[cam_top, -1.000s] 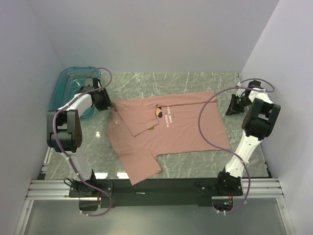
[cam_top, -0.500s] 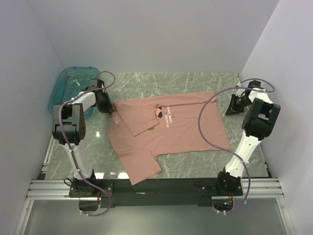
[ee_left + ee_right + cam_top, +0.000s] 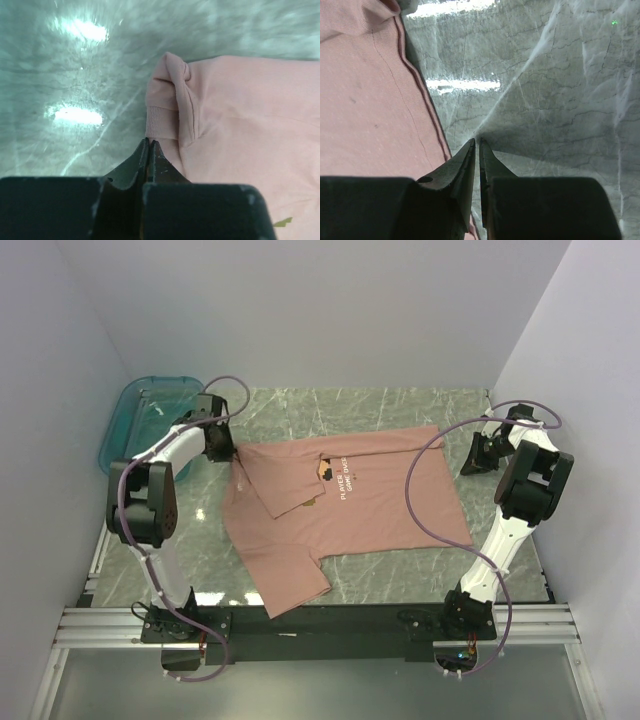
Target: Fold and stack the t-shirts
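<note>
Left wrist view: left gripper [image 3: 149,145] jaws together at the shirt [image 3: 240,125] cuff just ahead; pinch unclear. Cloth light, limp; take the hem.

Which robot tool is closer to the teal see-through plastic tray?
Left. The left tool is at the dusty-pink cotton t-shirt's corner beside the teal plastic tray; the right tool is beyond the shirt.

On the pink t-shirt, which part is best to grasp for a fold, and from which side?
Probably the ribbed edge at the far-left corner of the t-shirt, approached from the left over the table. The fabric bunches up there into a raised lip that is easy to pinch, while the body lies flat against the marble.
</note>
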`<act>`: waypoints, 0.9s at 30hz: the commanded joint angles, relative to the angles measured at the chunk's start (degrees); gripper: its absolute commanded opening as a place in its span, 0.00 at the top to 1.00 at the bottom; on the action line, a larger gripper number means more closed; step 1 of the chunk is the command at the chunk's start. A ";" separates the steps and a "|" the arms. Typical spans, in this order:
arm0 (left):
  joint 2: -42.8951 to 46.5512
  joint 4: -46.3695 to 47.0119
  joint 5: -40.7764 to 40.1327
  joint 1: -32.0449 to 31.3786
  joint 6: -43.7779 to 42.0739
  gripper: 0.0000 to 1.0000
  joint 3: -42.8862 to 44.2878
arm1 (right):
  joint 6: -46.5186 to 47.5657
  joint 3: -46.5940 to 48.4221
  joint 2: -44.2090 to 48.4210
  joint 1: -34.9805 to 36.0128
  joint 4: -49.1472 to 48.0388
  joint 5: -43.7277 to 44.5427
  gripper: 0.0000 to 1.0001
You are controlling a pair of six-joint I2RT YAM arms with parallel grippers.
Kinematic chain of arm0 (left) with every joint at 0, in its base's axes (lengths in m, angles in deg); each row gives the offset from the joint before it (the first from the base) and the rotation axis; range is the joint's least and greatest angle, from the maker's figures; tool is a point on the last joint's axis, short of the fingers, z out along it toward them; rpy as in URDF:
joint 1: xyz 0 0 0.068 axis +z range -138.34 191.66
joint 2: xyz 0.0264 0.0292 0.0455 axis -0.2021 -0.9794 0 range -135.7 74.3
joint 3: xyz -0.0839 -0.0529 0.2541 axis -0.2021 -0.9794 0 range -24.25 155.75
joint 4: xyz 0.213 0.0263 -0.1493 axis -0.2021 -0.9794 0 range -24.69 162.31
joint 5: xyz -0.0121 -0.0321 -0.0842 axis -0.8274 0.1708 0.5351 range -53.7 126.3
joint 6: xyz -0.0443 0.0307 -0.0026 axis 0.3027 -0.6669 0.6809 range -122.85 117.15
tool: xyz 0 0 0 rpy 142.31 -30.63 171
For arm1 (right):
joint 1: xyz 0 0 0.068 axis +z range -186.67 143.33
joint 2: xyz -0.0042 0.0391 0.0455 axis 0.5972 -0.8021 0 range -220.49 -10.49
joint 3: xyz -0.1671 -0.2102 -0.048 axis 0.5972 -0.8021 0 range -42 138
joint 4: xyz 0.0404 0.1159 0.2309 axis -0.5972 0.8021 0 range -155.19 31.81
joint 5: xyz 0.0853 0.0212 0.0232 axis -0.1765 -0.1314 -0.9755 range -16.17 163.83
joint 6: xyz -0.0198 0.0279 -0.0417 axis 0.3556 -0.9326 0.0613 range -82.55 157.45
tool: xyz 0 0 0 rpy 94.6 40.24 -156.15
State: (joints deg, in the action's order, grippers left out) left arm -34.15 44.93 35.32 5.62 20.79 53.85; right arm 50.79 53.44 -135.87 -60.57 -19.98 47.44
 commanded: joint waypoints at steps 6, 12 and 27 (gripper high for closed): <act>5.88 0.83 -10.28 -6.52 -2.98 0.99 -1.02 | 0.54 0.89 1.37 -0.53 0.67 -0.85 0.85; 4.56 1.45 2.95 -10.30 -6.76 0.67 -1.82 | 0.54 0.98 1.37 -0.53 0.76 -0.85 0.85; 7.11 3.20 3.96 0.23 1.41 0.56 -2.34 | 0.54 1.15 0.93 -0.45 0.93 -1.56 0.85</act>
State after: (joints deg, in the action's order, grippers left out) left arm -30.48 45.32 42.43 1.27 18.06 51.88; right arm 50.79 53.44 -135.87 -60.59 -19.70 46.80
